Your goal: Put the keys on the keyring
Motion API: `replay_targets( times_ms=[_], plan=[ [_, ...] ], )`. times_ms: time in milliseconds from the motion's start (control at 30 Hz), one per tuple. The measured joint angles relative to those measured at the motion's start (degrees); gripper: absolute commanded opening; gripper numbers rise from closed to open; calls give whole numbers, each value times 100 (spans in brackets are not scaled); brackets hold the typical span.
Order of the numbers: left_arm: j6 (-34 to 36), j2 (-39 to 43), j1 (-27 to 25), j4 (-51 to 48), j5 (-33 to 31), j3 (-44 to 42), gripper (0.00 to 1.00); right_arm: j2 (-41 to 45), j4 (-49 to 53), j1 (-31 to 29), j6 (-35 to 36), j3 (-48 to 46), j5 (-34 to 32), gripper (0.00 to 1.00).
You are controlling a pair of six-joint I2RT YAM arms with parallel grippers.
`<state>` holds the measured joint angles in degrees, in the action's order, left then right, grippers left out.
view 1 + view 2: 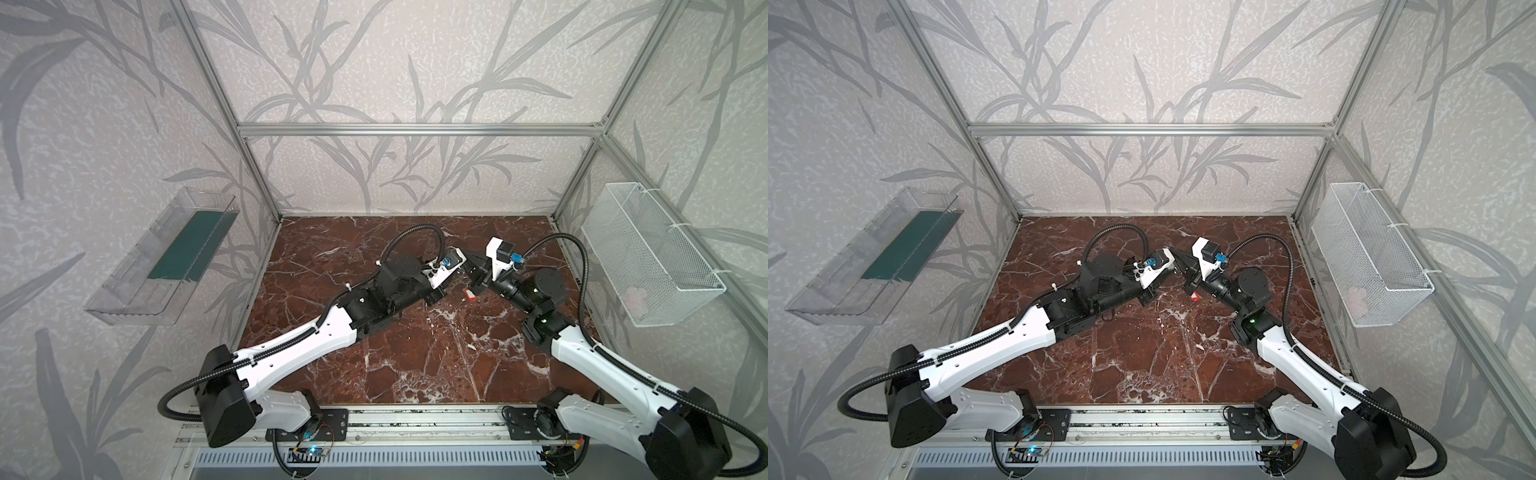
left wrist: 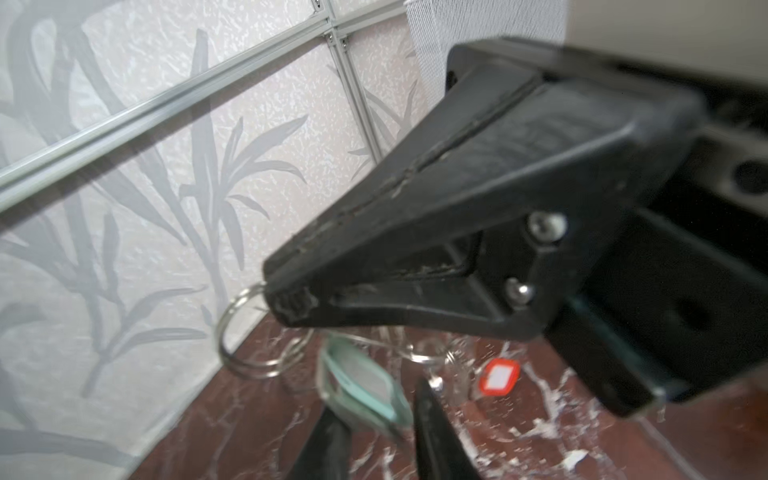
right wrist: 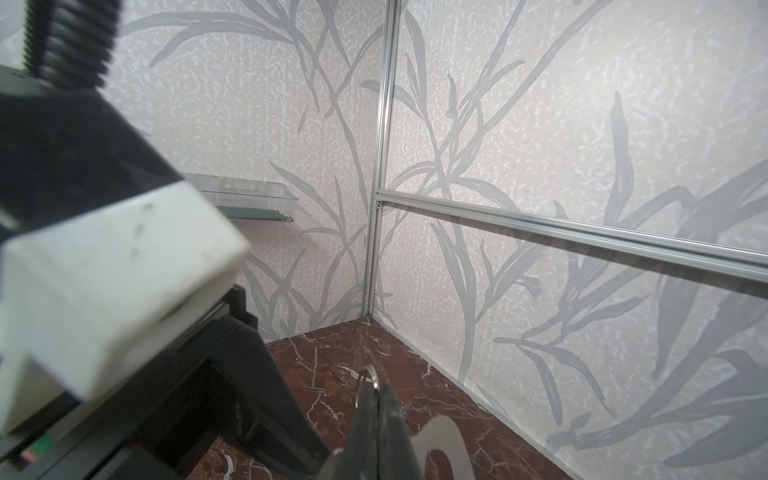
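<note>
In the right wrist view my right gripper (image 3: 376, 388) is shut on the wire ring (image 3: 370, 376) of the keyring, and its grey plate (image 3: 440, 436) hangs beside the fingers. The left wrist view shows the same ring (image 2: 232, 332) sticking out of those shut black fingers (image 2: 374, 232). A key's teal-and-white tag (image 2: 361, 386) dangles below it, blurred, between the tips of my open left gripper (image 2: 378, 403). Whether the tips touch the tag is unclear. The red-tagged key (image 2: 498, 376) hangs from the keyring, seen in both top views (image 1: 471, 295) (image 1: 1192, 296), just under the right gripper (image 1: 471, 262).
The two arms meet nose to nose at the back middle of the marble table (image 1: 415, 365). A clear plastic shelf (image 1: 166, 257) hangs on the left wall and a white mesh basket (image 1: 648, 253) on the right wall. Aluminium frame posts (image 1: 257, 183) stand at the corners.
</note>
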<state>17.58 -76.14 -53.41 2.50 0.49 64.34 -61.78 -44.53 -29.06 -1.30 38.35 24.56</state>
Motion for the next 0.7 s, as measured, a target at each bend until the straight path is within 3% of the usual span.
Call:
replay_targets(
  times_ms=[167,300,500,700],
  plan=[
    [42,286,46,55,-162,-315,44,-4,-92,0,2,-61,46,0],
    [28,739,420,-63,13,-459,43,-52,-216,7,0,-157,166,0],
    [-55,922,1198,-557,1071,-39,41,-249,-461,61,-48,-190,603,0],
    [46,623,1340,-1178,2179,595,39,-308,-691,90,-83,-190,1027,0]
  ],
)
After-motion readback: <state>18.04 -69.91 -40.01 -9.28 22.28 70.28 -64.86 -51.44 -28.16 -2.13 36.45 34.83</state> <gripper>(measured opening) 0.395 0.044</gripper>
